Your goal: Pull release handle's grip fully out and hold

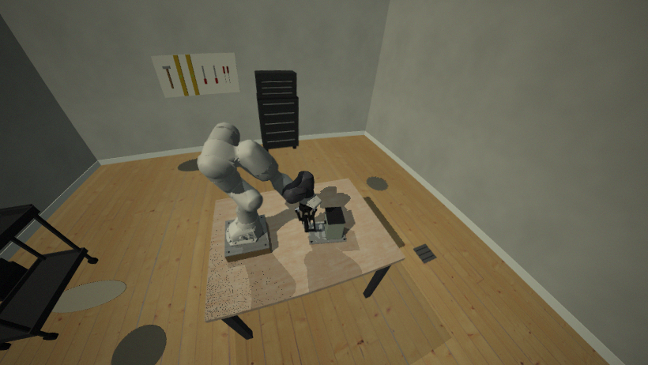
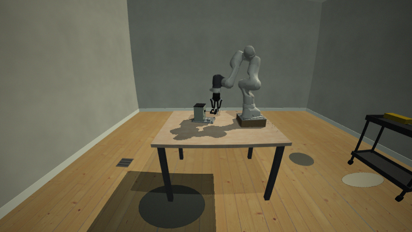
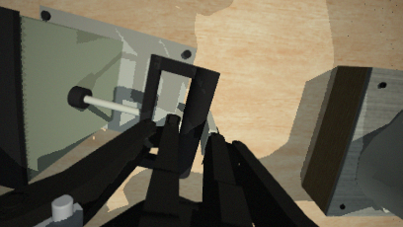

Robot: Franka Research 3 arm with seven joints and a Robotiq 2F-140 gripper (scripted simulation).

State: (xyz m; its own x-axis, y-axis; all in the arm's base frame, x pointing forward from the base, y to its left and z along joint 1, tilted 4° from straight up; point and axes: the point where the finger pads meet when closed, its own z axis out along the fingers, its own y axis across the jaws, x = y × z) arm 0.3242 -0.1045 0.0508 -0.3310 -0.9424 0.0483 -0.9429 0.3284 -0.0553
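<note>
The release handle's housing (image 1: 334, 224) (image 2: 198, 112) (image 3: 64, 89) is a grey-green box with a black top, standing on a grey base plate (image 3: 163, 49) on the table (image 1: 290, 276) (image 2: 221, 138). A thin white rod (image 3: 111, 105) runs out of its front to the black frame-shaped grip (image 3: 203, 96) (image 1: 307, 224) (image 2: 215, 111). The rod shows a long bare stretch, so the grip stands well away from the housing. My gripper (image 3: 192, 115) (image 1: 309, 221) (image 2: 215, 110) points down from above and is shut on the grip's level bar, clear of the table.
The arm's pedestal (image 1: 246, 244) (image 2: 250, 119) (image 3: 346, 143) stands on the table on the far side of the grip from the housing. A black cart (image 2: 383, 149) (image 1: 32, 272) and a black tool chest (image 1: 276, 108) stand on the floor, away from the table.
</note>
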